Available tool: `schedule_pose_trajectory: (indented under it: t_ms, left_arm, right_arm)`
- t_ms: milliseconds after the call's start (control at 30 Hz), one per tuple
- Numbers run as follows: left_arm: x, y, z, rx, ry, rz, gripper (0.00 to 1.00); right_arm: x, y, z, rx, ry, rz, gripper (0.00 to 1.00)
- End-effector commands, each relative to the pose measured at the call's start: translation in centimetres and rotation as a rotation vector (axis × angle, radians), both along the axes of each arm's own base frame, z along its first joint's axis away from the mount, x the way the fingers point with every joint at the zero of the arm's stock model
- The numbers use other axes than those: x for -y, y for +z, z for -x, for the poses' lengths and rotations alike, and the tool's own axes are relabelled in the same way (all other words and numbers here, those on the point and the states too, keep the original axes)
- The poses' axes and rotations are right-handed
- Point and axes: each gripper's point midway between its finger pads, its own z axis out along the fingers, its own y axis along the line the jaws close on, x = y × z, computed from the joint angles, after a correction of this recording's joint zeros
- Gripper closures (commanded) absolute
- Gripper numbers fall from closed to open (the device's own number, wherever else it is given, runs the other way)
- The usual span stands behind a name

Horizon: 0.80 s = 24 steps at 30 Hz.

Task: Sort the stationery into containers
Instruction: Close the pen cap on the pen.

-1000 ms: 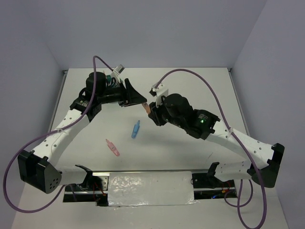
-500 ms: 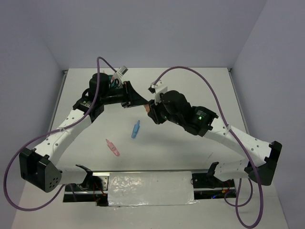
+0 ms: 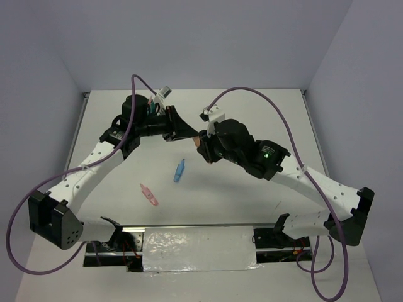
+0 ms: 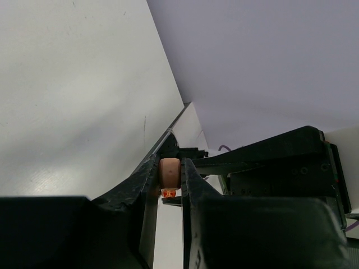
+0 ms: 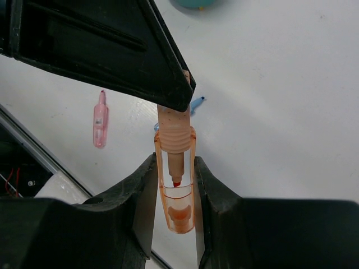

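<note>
Left pincer (image 3: pixel 189 136): closed on the plain end of the orange marker (image 3: pixel 196 142). In my left wrist view the round peach end (image 4: pixel 169 172) sits tight between the two black fingers.
Right pincer (image 3: pixel 201 150): closed on the other end of the same marker, at the cap (image 5: pixel 179 208).
Orange marker, look: short and stubby, pale orange body with small dark speckles and a ribbed collar. The cap is clear orange, and I see the red tip through it.
Orange marker, place: held in the air above the middle of the desk (image 3: pixel 264 113), between my two pincers, which meet tip to tip.
Blue marker (image 3: pixel 179 170): lies on the desk, near and below the pincers, alone.
Pink marker (image 3: pixel 149 195): lies on the desk closer to my bases, to the left of the blue one, apart from it.
Organiser (image 5: pixel 193 2): only a teal edge shows at the top of my right wrist view; what is inside I cannot tell.
</note>
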Motion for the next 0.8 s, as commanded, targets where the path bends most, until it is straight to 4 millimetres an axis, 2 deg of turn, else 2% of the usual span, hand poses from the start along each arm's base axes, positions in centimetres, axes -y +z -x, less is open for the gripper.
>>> schedule_pose_trajectory:
  t_ms: [0,300,433,533,567,600,767]
  left_arm:
    - [0.7,3.0,0.1,0.054,0.012,0.074,1.00]
    - [2.8,2.3,3.0,-0.018,-0.051,0.124,1.00]
    - [2.4,0.5,4.2,-0.014,-0.068,0.044,1.00]
    - [2.5,0.3,5.5,0.009,-0.115,0.051,1.00]
    - [2.5,-0.3,5.9,0.011,-0.119,0.029,1.00]
    - [2.9,-0.5,6.3,0.012,-0.125,0.017,1.00]
    - [3.2,-1.1,7.4,-0.022,-0.135,0.056,1.00]
  right_arm:
    - [-0.6,5.7,-0.9,0.115,-0.035,-0.185,1.00]
    - [-1.2,13.0,-4.3,0.287,-0.040,-0.287,1.00]
    - [-1.4,15.9,-5.2,0.343,-0.026,-0.284,1.00]
    - [-2.2,17.6,-6.0,0.351,-0.009,-0.291,1.00]
    - [-2.4,18.9,-6.1,0.369,-0.006,-0.309,1.00]
    - [-3.3,18.4,-6.6,0.358,0.008,-0.299,1.00]
    - [-4.6,19.9,-7.8,0.370,0.012,-0.322,1.00]
